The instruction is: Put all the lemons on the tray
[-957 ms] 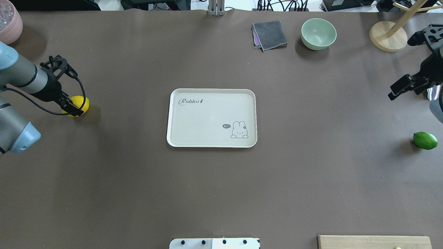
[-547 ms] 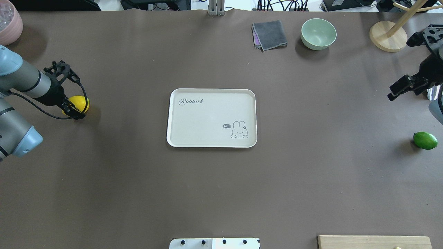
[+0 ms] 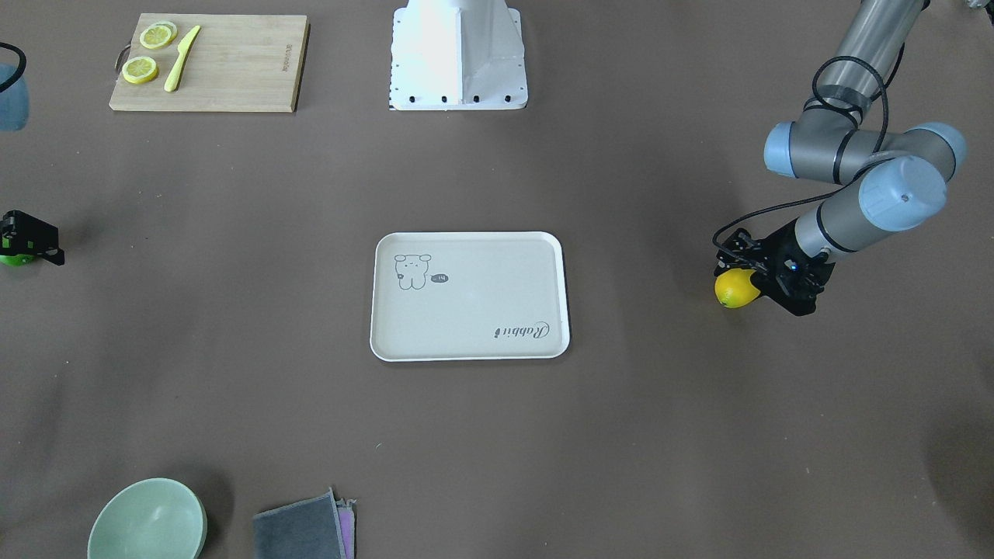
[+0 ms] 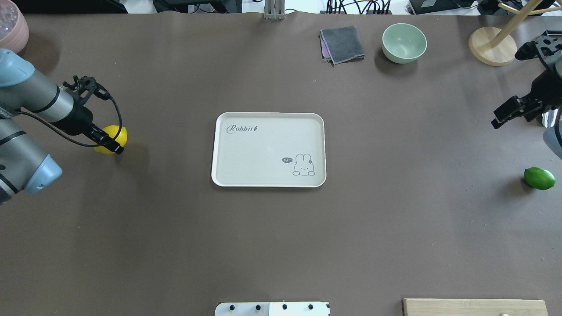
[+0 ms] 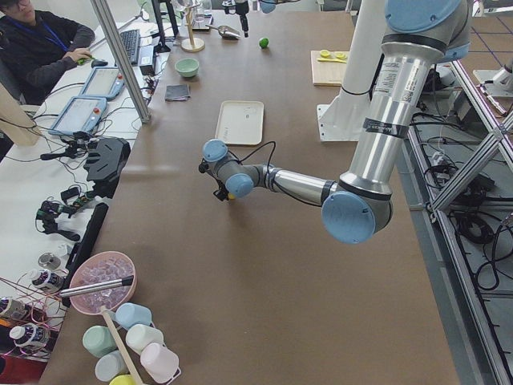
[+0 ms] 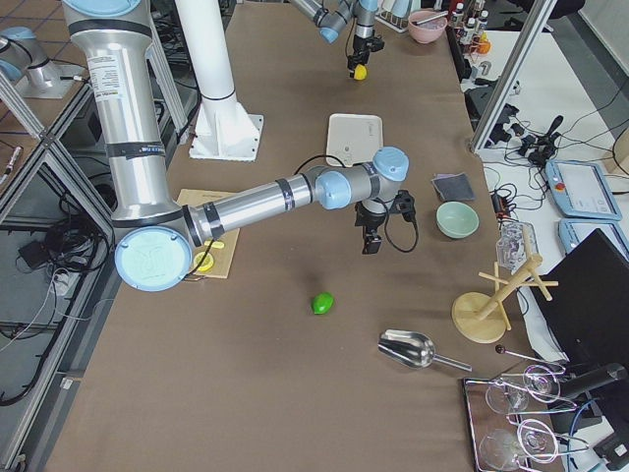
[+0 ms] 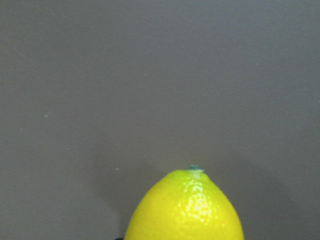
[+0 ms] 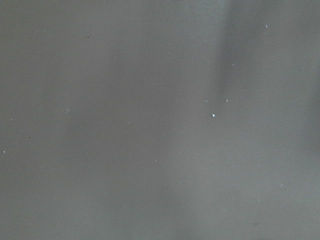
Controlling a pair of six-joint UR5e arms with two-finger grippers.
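Observation:
My left gripper is shut on the yellow lemon at the table's left side, left of the tray. The lemon fills the bottom of the left wrist view and casts a shadow on the brown table. The green lemon lies on the table at the far right. My right gripper hangs well behind it; it is open. The off-white tray holds nothing.
A green bowl, a grey cloth and a wooden stand base sit along the far edge. A pink bowl is at the far left corner. A bamboo cutting board with lemon slices lies near the robot base.
My left gripper has carried the yellow lemon to the right, toward the tray. The right gripper has barely moved. The green lemon has stayed put.

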